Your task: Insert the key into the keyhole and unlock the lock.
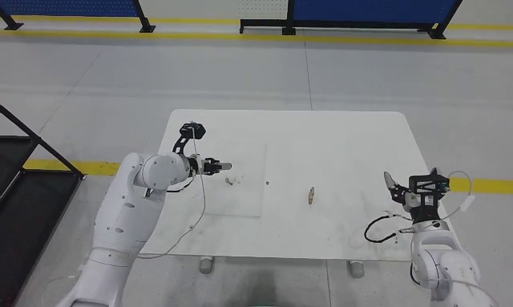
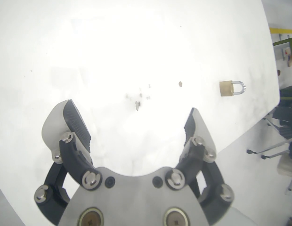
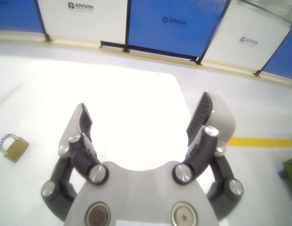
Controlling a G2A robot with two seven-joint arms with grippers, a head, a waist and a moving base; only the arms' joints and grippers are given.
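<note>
My left fingers (image 2: 76, 123) and right fingers (image 3: 200, 116) gape empty. The key (image 2: 137, 105), mid-frame, looks thin, stiff, slippery; I'd pinch its bow.

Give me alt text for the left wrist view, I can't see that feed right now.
The left hand hangs open over the white table, holding nothing, with a small metal piece, likely the key, lying on the table just ahead of its fingertips. A brass padlock with a silver shackle lies flat farther off, near the table's edge.
</note>
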